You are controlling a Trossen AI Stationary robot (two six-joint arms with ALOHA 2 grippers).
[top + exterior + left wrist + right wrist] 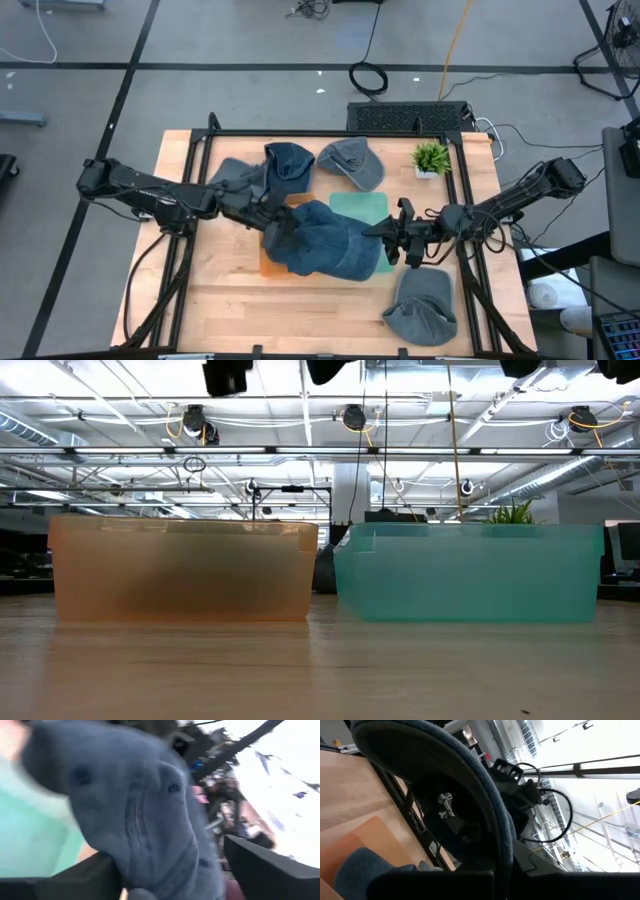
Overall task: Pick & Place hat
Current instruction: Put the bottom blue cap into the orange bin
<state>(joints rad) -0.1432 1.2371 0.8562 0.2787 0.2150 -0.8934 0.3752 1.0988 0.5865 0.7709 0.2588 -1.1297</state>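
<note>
With the left gripper point(283, 228) closing and the right gripper point(392, 238) clamped on one blue hat point(335, 245) above the bins, uneven pulling might tear it free and drop it outside.

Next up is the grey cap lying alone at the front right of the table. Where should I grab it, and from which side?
Take the grey fabric cap by its brim, the flatter lobe away from the table's front edge, coming straight down from above. It lies flat and clear of other things, and the thin stiff brim probably suits the fingers better than the soft rounded crown. The right gripper is nearest.
</note>
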